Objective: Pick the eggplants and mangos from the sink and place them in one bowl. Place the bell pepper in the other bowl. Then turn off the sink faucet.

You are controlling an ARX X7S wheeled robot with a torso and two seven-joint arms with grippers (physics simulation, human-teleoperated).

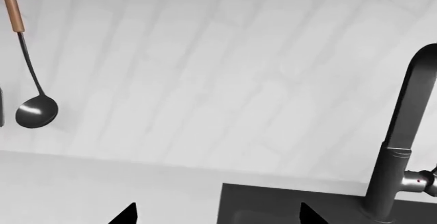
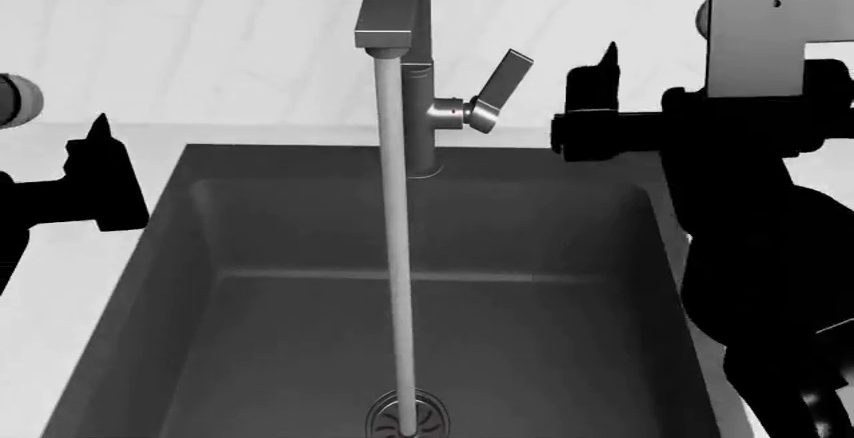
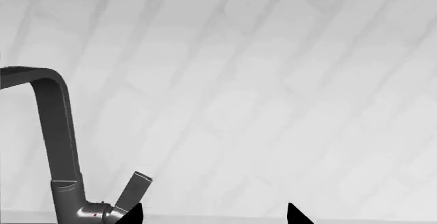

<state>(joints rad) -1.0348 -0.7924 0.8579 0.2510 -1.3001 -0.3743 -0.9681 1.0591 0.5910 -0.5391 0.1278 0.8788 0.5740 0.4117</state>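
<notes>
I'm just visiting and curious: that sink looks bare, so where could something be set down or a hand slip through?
The sink floor is bare on both sides of the water stream and drain. Pale counter beside the basin, below the hanging ladle, is also bare. It is tight to the right of the faucet, where the right gripper sits close to the lever.
</notes>
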